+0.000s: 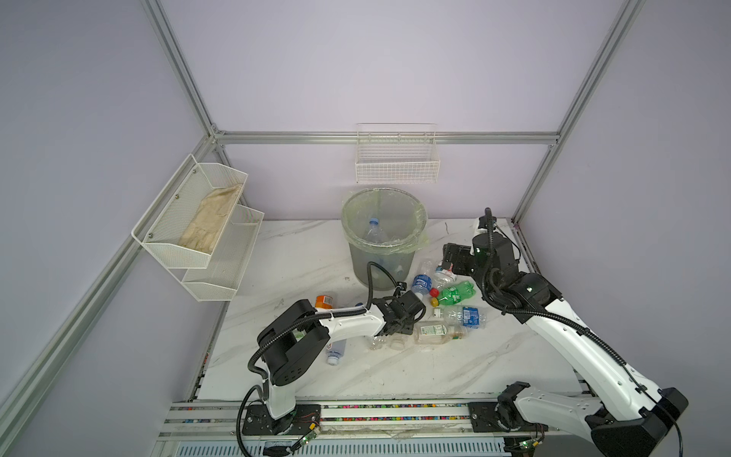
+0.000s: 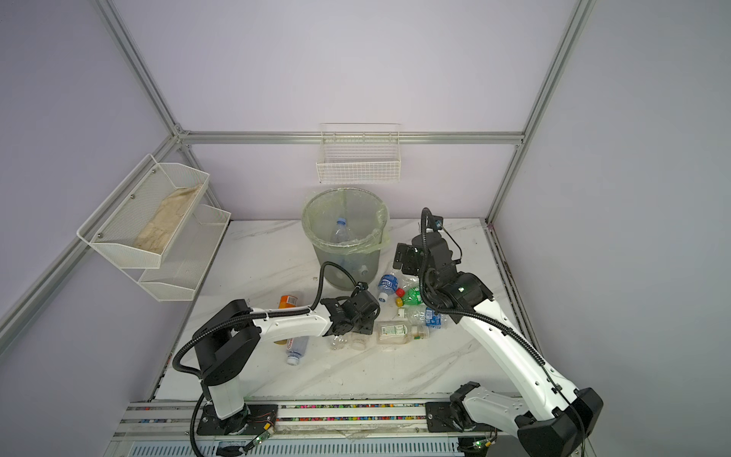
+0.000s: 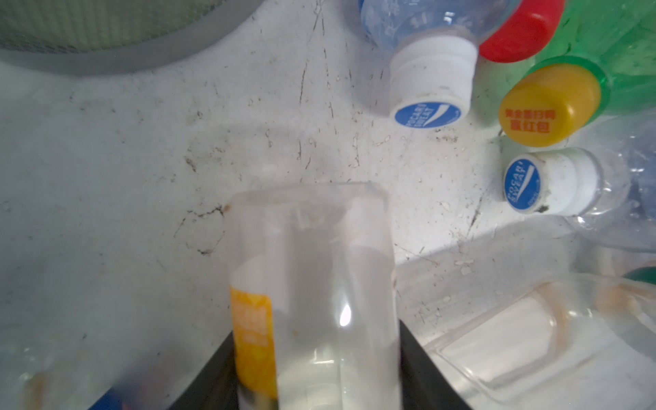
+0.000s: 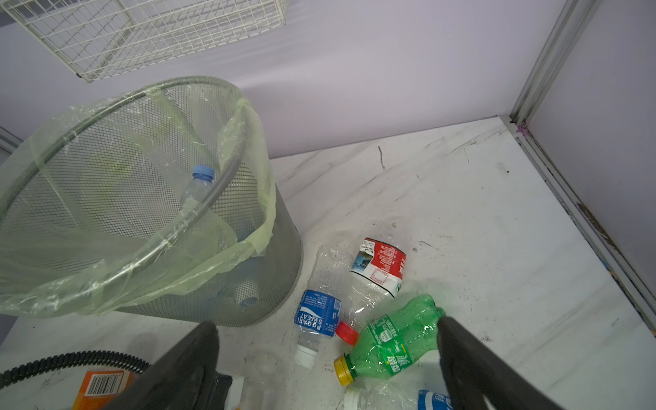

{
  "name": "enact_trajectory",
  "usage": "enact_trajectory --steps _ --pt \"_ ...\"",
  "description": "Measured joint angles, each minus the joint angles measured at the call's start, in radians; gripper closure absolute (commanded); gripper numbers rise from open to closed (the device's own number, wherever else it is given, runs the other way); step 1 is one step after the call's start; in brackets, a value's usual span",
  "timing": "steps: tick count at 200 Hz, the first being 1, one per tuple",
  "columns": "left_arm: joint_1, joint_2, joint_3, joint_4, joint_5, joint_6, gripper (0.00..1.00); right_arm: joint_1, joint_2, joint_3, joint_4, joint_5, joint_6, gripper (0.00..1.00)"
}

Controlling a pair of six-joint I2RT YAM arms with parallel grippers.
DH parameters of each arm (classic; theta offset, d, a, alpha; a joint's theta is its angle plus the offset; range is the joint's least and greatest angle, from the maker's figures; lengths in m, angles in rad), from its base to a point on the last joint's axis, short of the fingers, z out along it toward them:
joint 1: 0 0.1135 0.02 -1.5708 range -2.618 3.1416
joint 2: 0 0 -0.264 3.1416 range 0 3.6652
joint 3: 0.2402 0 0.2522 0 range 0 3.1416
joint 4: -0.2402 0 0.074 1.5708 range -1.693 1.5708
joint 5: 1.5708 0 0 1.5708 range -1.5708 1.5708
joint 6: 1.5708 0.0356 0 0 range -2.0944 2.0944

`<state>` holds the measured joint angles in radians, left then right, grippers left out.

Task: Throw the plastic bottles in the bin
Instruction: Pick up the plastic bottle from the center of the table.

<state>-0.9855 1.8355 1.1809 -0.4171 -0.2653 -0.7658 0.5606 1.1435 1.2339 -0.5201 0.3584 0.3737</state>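
My left gripper is shut on a clear plastic bottle with a yellow-orange label; both black jaws press its sides, low over the table. The bin stands behind, lined with a pale green bag, and a blue-capped bottle lies inside it. Open and empty, my right gripper hovers over loose bottles right of the bin: a green one, a blue-labelled one and a red-labelled one. In both top views more bottles lie close by, among them a square clear one.
A white wire basket hangs on the back wall above the bin. A white mesh two-tier shelf holding a cloth sticks out at the left. An orange bottle and a clear one lie beside my left arm.
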Motion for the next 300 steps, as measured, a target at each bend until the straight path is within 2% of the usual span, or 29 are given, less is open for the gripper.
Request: enact_trajectory --steps 64,123,167,199,300 --pt "-0.061 -0.182 0.002 -0.018 -0.096 0.055 0.71 -0.002 -0.001 0.000 0.000 -0.001 0.001 0.03" --pt "-0.180 -0.319 0.002 0.014 -0.250 0.170 0.73 -0.005 -0.011 0.000 0.001 0.000 0.001 0.03" --pt "-0.269 -0.468 -0.018 0.130 -0.364 0.319 0.74 -0.006 -0.012 0.000 0.001 0.000 0.001 0.03" --pt "-0.308 -0.587 -0.089 0.247 -0.448 0.433 0.76 -0.006 -0.012 0.001 0.002 0.001 0.001 0.03" --pt "-0.456 -0.834 -0.278 0.627 -0.637 0.854 0.80 -0.006 -0.012 0.003 0.008 -0.005 0.012 0.03"
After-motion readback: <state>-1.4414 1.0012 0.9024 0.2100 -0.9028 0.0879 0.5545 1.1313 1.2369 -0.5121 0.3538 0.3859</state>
